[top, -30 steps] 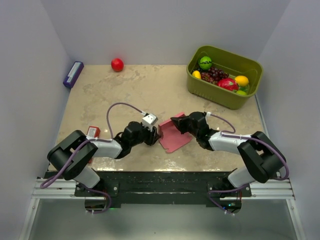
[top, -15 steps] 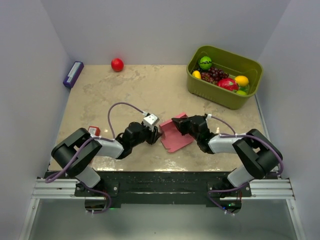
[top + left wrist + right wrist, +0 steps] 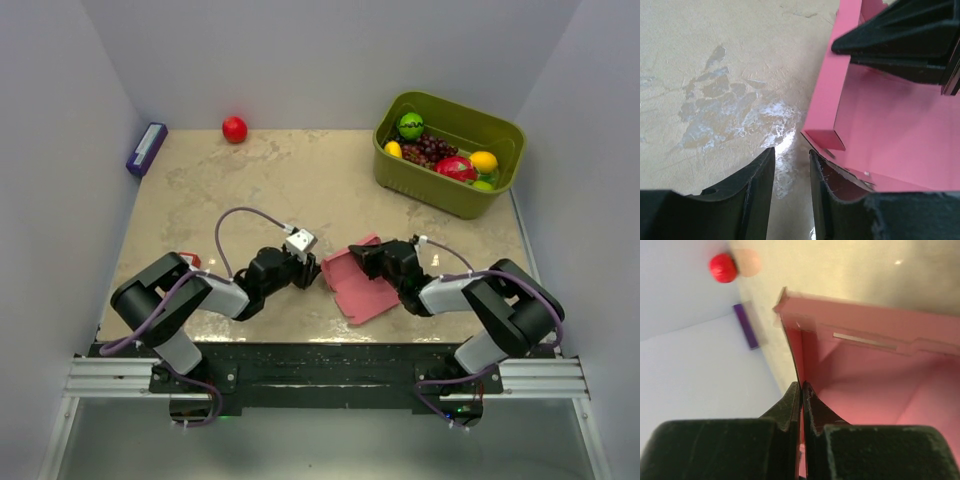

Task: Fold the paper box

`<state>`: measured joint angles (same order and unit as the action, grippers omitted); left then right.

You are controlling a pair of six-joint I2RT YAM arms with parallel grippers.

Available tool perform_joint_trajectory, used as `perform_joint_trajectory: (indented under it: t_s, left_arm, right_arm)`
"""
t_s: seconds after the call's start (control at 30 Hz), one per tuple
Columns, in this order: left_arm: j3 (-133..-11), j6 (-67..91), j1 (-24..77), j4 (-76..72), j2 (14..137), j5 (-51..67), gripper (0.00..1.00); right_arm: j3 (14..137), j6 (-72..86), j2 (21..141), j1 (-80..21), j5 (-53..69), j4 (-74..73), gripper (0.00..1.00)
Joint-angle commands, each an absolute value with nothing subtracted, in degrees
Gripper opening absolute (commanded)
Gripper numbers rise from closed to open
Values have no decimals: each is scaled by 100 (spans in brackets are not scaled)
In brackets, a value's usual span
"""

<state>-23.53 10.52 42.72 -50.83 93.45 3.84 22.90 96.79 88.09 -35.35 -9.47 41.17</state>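
Two grippers were seen at the pink paper box (image 3: 365,295), which lay partly folded on the tabletop (image 3: 250,190) between the arms. One raised wall was pinched by the closed fingers of the right gripper (image 3: 801,386). The left gripper (image 3: 792,156) fingers were set narrowly apart, empty, beside the box's corner.

Left gripper (image 3: 791,154): jaws parted, narrow gap between them. Right gripper (image 3: 801,386): jaws pinched flat on the paper box (image 3: 865,405) wall. Both arms extended low.
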Motion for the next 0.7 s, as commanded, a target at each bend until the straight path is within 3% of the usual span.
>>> perform_joint_trajectory:
  t_s: [0.0,0.3,0.53,0.67]
  left_arm:
    - [-2259,1151,4359,-5844,9396,167,38]
    - [-2013,1634,4482,-5845,9020,80,39]
    - [-1960,2083,4255,-4169,7069,-290,64]
    - [-1934,2057,3842,-3193,6127,-71,71]
  right_arm:
    - [1899,9396,9035,-3586,-1107,3480,0]
    - [1907,9387,8877,-3586,-1037,3718,0]
    - [2337,9062,7964,-3595,-1098,3217,0]
    - [2566,8825,7734,-3595,-1248,3391,0]
